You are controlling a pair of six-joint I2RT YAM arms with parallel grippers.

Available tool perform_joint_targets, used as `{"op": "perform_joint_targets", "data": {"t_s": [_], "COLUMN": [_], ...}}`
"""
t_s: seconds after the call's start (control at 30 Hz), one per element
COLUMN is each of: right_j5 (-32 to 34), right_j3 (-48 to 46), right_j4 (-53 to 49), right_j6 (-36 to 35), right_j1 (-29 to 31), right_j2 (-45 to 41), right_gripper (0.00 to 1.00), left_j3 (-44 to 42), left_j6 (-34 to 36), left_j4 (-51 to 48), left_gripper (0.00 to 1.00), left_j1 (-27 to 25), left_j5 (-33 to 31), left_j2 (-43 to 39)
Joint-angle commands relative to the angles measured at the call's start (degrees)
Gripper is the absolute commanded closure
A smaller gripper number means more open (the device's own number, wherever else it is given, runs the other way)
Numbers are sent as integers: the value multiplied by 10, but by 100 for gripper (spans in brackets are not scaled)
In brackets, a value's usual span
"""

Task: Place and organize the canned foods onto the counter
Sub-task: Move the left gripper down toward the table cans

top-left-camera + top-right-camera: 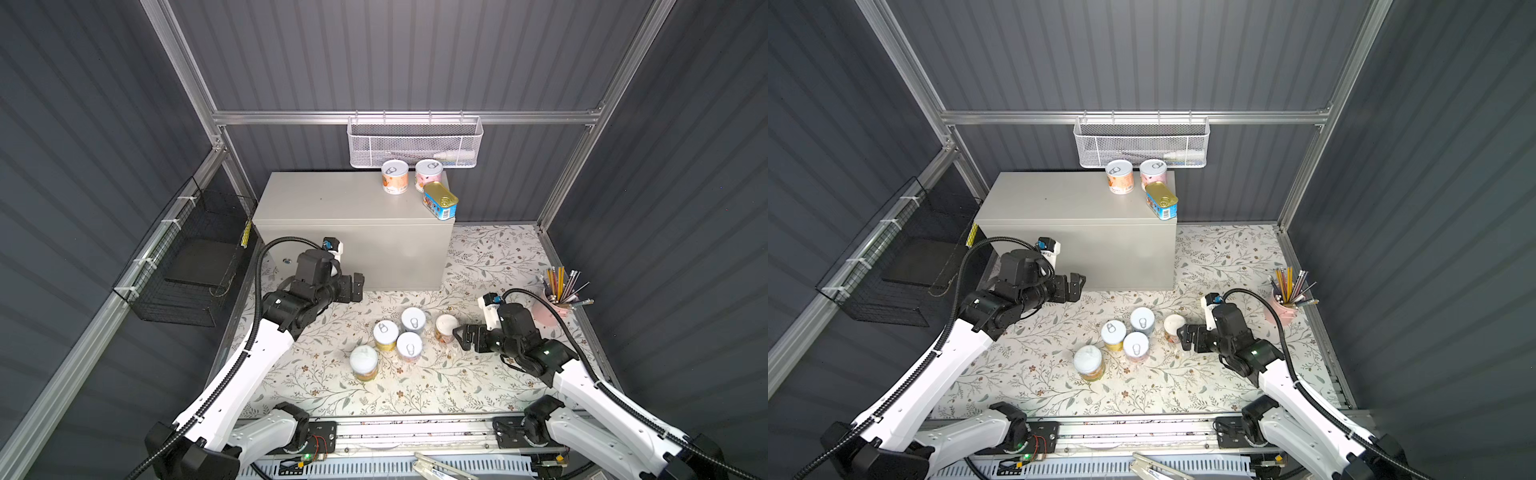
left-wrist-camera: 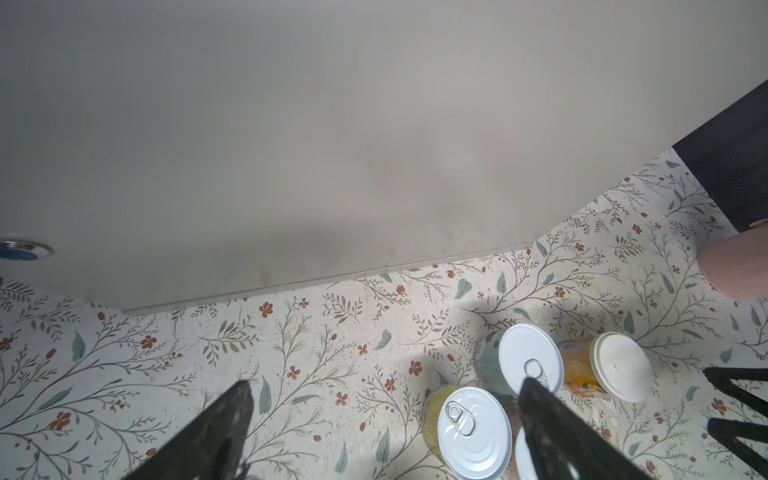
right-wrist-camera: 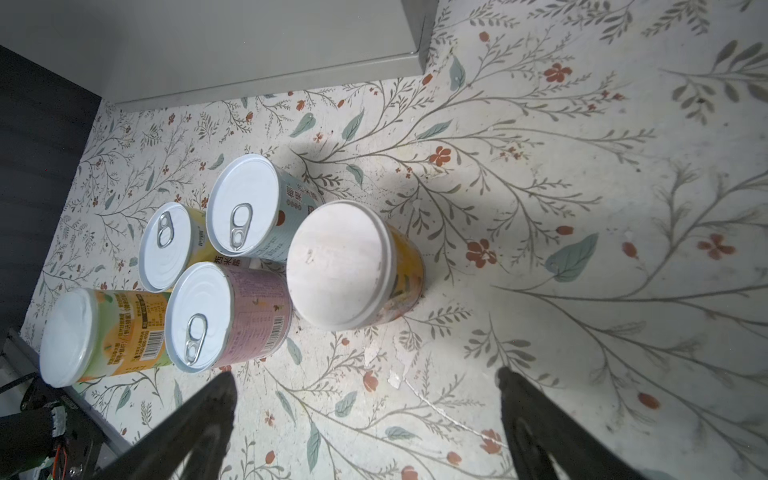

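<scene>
Floral tabletop (image 1: 490, 257) inside a dark-walled cell. Five cans stand upright on it in a loose cluster near the middle: white-lidded can (image 1: 445, 327) on the side nearest the right arm, then pale blue can (image 1: 413, 319), yellow can (image 1: 385, 334), pink can (image 1: 409, 347), and a second orange can (image 1: 364, 363) a little apart toward the front. Three more already sit on the counter (image 1: 332, 199), at its far right end: orange-label can (image 1: 395, 176), pink-label can (image 1: 428, 174), and blue tin (image 1: 439, 200) in front of them, close to the edge.

Key relation: white-lidded can lies ahead of the right gripper (image 1: 460, 338), just beyond the fingertips, not touching in the right wrist view. Its axis is vertical, so a side-on grip across the body looks suitable. Jaws spread wide, nothing between them. Right arm plainly nearer; it reaches in low from the right side, pencil cup (image 1: 548, 311) behind its wrist.

Left gripper (image 1: 357, 286) hovers before the counter's front face, well apart from the cluster, jaws also spread and empty, pointing toward the middle.

Judgement: next move is a short advance by the right arm to bracket that can. Pale blue can stands close beside it and could be nudged.
</scene>
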Motion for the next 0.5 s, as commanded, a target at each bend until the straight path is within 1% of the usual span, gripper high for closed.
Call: {"op": "perform_joint_targets", "data": {"t_s": [0.0, 0.13, 0.3, 0.47], "right_j5": [14, 34, 67, 104], "right_j3": [8, 15, 19, 31], "right_j4": [-14, -21, -18, -20], "right_j6": [29, 44, 63, 67], "right_j1": [9, 28, 67, 111], "right_j2": [-6, 2, 11, 27], "right_gripper": [1, 1, 1, 1], "left_j3": [-23, -47, -70, -86], "left_j6": [-18, -24, -24, -33], "left_j4": [28, 35, 36, 44], "left_gripper": [0, 0, 0, 0], "left_j1": [-3, -3, -3, -3], "left_j5": [17, 32, 33, 46], "left_j2": [-19, -34, -49, -53]}}
